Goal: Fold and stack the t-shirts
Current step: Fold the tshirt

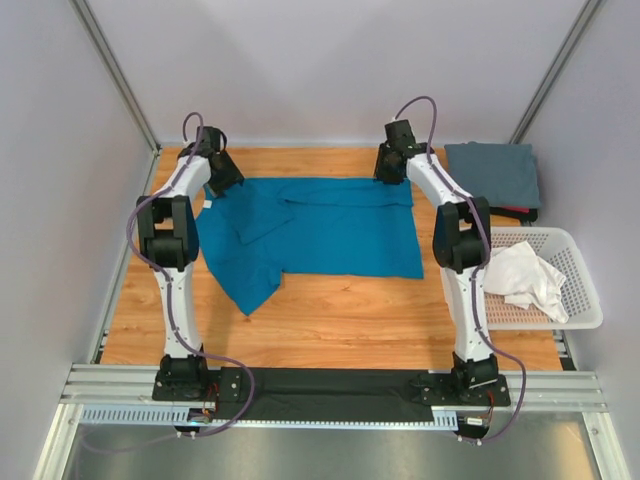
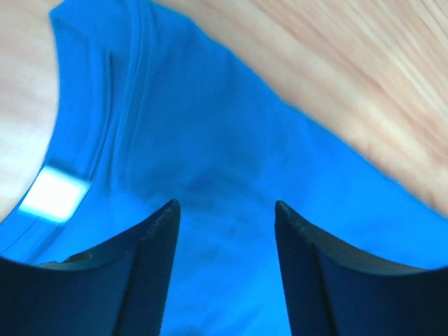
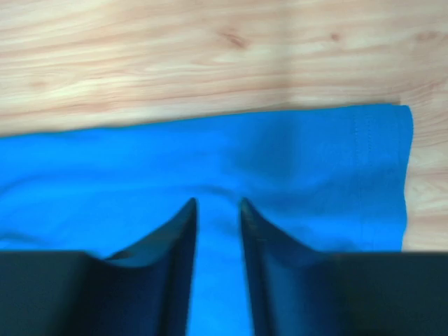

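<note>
1. While hanging low at the far edge of the wooden table [image 1: 350,310], hovers over the collar end of the teal-blue t-shirt [image 1: 330,225]: left gripper [image 2: 227,206], fingers [image 2: 150,252] set well apart and pinching nothing.
2. Under those parted fingers, shows only blue cloth lying on the wood, with the ribbed neckline [image 2: 105,105] and a white label [image 2: 52,192] off to the left of the wrist view.
3. Sits over the same shirt's far-right corner: right gripper [image 3: 218,203], jaws parted by a narrow slit only, blue cloth visible through the gap and flat beneath, not clamped as far as can be seen.
4. Beside that gripper, shows a stitched hem [image 3: 360,175] running down the cloth's right edge, bare wood beyond it.
5. Lies spread between the two arms, mostly flat, body squared off to the right, one pointed flap trailing toward the near left: the teal-blue shirt again.
6. Rests folded at the table's far-right corner, apart from the teal one: slate-grey t-shirt [image 1: 492,172].
7. Lies crumpled inside the white lattice basket [image 1: 578,265] at the right edge: white t-shirt [image 1: 525,280].
</note>
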Robot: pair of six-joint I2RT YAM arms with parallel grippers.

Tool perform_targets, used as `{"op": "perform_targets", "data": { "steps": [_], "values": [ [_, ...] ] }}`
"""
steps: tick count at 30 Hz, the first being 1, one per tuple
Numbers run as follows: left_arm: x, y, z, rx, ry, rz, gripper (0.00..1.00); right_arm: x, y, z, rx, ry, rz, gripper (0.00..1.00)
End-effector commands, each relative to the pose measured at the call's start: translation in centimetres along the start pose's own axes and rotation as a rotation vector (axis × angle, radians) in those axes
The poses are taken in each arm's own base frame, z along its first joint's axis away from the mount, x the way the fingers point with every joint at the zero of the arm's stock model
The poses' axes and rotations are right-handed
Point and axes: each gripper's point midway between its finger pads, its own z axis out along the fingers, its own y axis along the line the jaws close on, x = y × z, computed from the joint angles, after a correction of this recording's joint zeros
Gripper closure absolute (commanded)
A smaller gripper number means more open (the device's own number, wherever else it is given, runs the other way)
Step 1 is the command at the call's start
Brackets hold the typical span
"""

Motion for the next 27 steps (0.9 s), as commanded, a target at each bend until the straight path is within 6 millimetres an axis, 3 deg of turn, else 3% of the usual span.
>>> {"op": "perform_targets", "data": {
  "steps": [1, 2, 3, 4, 5, 6, 7, 8, 9, 10, 11, 12, 13, 14, 15, 16, 17, 18, 22, 25, 27],
  "values": [
    [-5.8, -3.8, -10.9, 0.169, -0.204, 0.077, 0.34, -7.7, 5.0, -10.5, -0.197, -0.223, -0.037, 0.64],
    [-5.2, -3.3, -11.6, 0.164, -0.199, 0.081, 0.32, -7.9, 5.2, -12.5, -0.217, -0.239, -0.042, 0.57],
    [-5.7, -4.0, -14.9, 0.214, -0.232, 0.081, 0.32, -7.8, 5.7, -13.6, -0.247, -0.24, -0.049, 0.38],
    [-5.4, -3.8, -16.1, 0.22, -0.238, 0.073, 0.31, -7.7, 5.7, -14.5, -0.254, -0.24, -0.05, 0.3],
    [-3.7, -2.7, -16.0, 0.207, -0.208, 0.056, 0.3, -7.2, 5.6, -16.0, -0.255, -0.236, -0.046, 0.14],
    [-3.8, -2.6, -19.0, 0.229, -0.249, 0.037, 0.29, -6.9, 5.4, -16.7, -0.248, -0.235, -0.039, 0.09],
    [-3.1, -1.9, -19.7, 0.223, -0.25, 0.018, 0.29, -5.9, 4.9, -17.2, -0.233, -0.213, -0.03, 0.04],
    [-0.3, 0.1, -18.7, 0.183, -0.194, 0.002, 0.28, -4.5, 4.3, -18.4, -0.219, -0.198, -0.005, 0.01],
    [0.0, 0.6, -21.1, 0.196, -0.23, -0.042, 0.28, -3.2, 3.7, -18.6, -0.205, -0.173, 0.007, 0.0],
    [1.2, 1.7, -21.5, 0.176, -0.221, -0.065, 0.28, -2.3, 3.4, -19.2, -0.197, -0.165, 0.022, 0.0],
    [4.1, 3.7, -20.7, 0.135, -0.164, -0.08, 0.28, -2.0, 3.3, -21.5, -0.202, -0.191, 0.052, 0.0],
    [5.2, 4.3, -22.7, 0.153, -0.17, -0.098, 0.28, 1.3, 2.1, -20.5, -0.168, -0.122, 0.078, 0.0],
    [6.5, 5.0, -23.2, 0.157, -0.151, -0.136, 0.28, 2.3, 1.8, -21.1, -0.163, -0.116, 0.103, 0.0],
    [9.4, 6.9, -22.4, 0.121, -0.102, -0.153, 0.29, 3.1, 1.8, -22.8, -0.179, -0.132, 0.121, 0.0],
    [10.3, 7.5, -24.3, 0.146, -0.127, -0.17, 0.29, 5.7, 1.0, -22.2, -0.16, -0.088, 0.17, 0.0],
    [11.5, 7.9, -24.8, 0.153, -0.119, -0.204, 0.28, 7.0, 0.6, -22.4, -0.154, -0.077, 0.192, 0.0],
    [13.9, 9.4, -24.1, 0.126, -0.083, -0.219, 0.28, 7.4, 0.8, -23.8, -0.174, -0.099, 0.214, 0.0],
    [14.5, 9.6, -25.5, 0.17, -0.116, -0.236, 0.29, 8.3, 0.7, -24.1, -0.176, -0.089, 0.245, 0.0],
    [19.5, 11.9, -25.4, 0.165, -0.06, -0.26, 0.29, 13.9, -0.4, -23.8, -0.107, 0.055, 0.255, 0.01],
    [21.7, 13.5, -24.7, 0.133, -0.044, -0.297, 0.32, 17.8, -2.1, -22.5, 0.028, 0.142, 0.222, 0.03],
    [22.9, 13.3, -24.5, 0.139, -0.023, -0.317, 0.33, 19.4, -3.3, -21.9, 0.109, 0.166, 0.221, 0.03]
  ]
}}
